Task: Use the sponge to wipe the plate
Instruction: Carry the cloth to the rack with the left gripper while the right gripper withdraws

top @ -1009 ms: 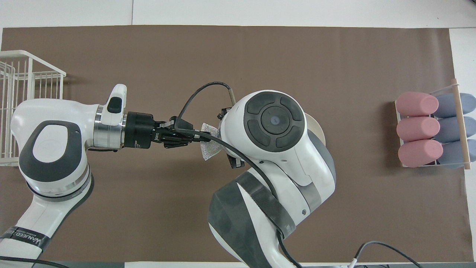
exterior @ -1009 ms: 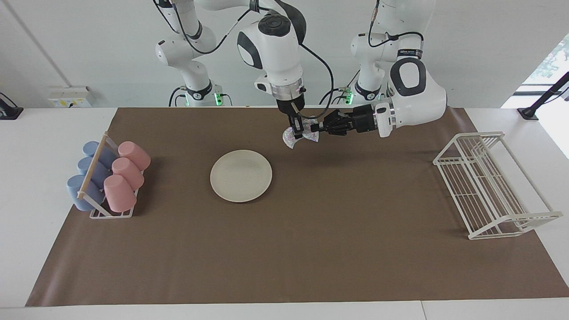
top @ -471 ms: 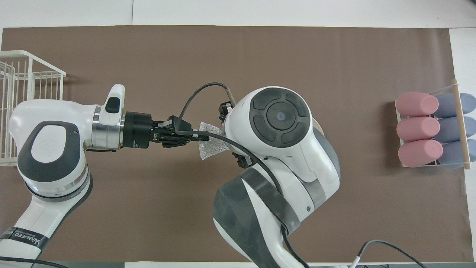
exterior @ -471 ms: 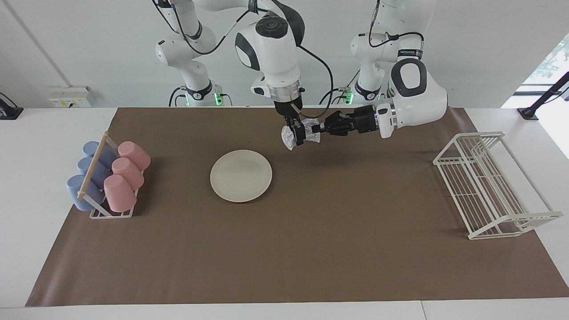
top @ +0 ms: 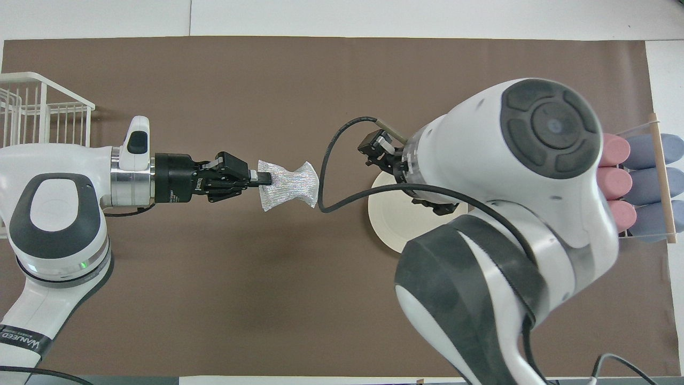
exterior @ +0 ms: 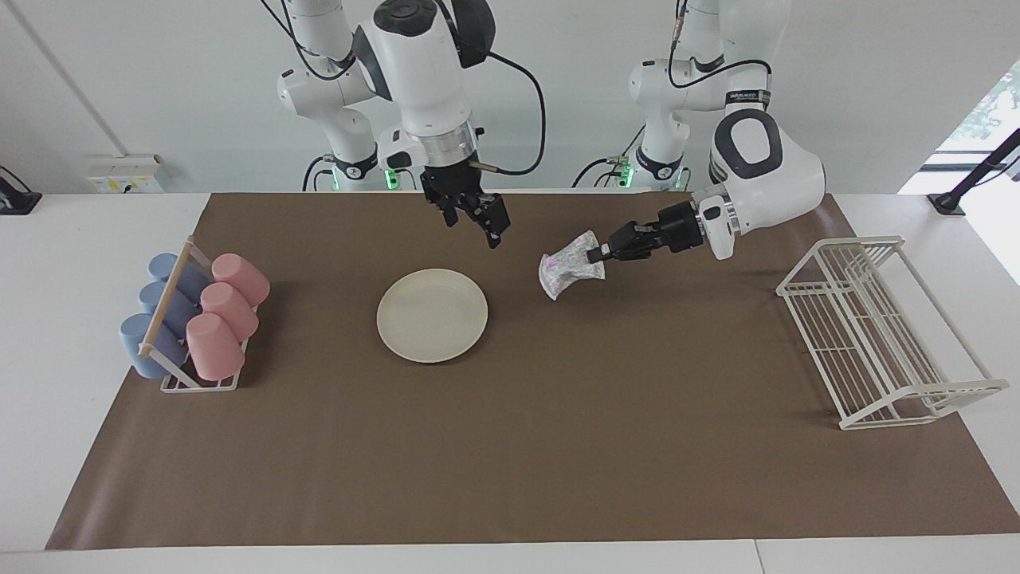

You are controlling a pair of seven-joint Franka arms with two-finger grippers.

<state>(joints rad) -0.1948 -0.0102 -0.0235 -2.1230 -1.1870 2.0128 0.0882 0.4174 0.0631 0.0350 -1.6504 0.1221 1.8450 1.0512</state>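
The cream-white plate (exterior: 432, 315) lies flat on the brown mat; in the overhead view the right arm hides a good part of the plate (top: 389, 227). The silvery mesh sponge (exterior: 569, 269) hangs in the air above bare mat, beside the plate toward the left arm's end. My left gripper (exterior: 594, 256) reaches in level and is shut on one end of the sponge (top: 288, 184); the overhead view shows this gripper (top: 262, 179) too. My right gripper (exterior: 475, 226) hangs open and empty above the mat by the plate's rim, well apart from the sponge. Seen from overhead, it (top: 409, 179) covers that rim.
A rack of pink and blue cups (exterior: 194, 317) stands at the right arm's end of the mat. A white wire rack (exterior: 876, 335) stands at the left arm's end. The big right arm body (top: 513, 214) blocks much of the overhead view.
The right gripper opened, let go of the sponge and swung up toward the right arm's end. The left gripper, still shut on the sponge, drew it back toward the left arm's end.
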